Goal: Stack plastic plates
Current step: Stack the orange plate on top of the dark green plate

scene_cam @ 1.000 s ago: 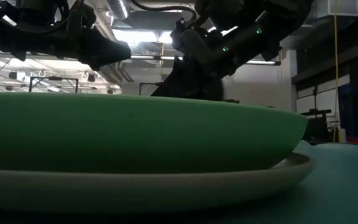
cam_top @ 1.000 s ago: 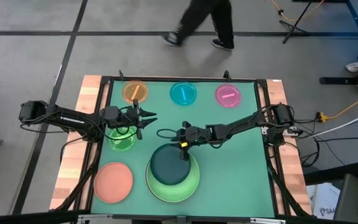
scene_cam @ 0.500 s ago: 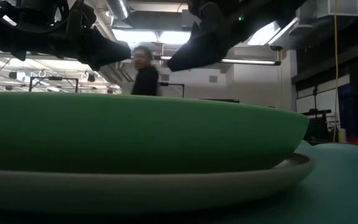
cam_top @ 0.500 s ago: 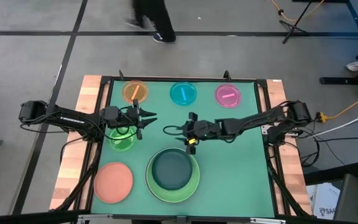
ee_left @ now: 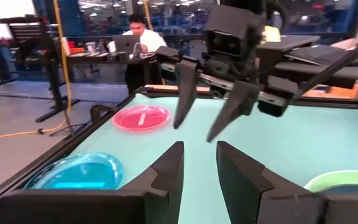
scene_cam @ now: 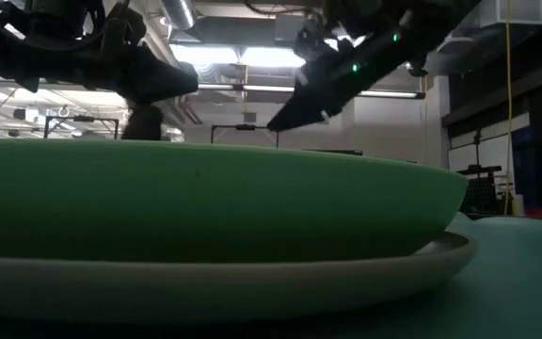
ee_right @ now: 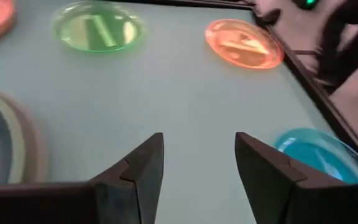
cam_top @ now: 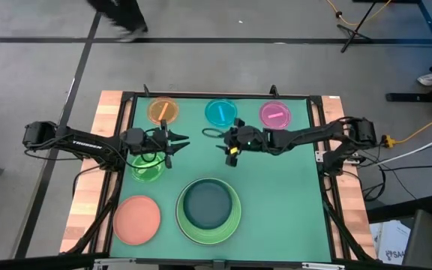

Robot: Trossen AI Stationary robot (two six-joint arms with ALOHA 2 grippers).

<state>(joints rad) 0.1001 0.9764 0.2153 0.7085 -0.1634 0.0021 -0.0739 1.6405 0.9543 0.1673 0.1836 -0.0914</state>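
On the green worktop (cam_top: pixel 283 187), the dark teal plate (cam_top: pixel 207 204) sits inside the light green plate (cam_top: pixel 233 219), which rests on a grey-white plate (scene_cam: pixel 346 275), near the front edge. The salmon plate (cam_top: pixel 137 219) lies just beside that stack. Orange (cam_top: pixel 163 110), cyan (cam_top: pixel 221 112) and magenta (cam_top: pixel 275 115) plates line the far edge. The right claw (cam_top: pixel 230 150) hangs empty near the cyan plate, its fingers spread apart. The left claw (cam_top: pixel 175 143) hovers over the translucent green plate (cam_top: pixel 145 166), fingers also apart, holding nothing.
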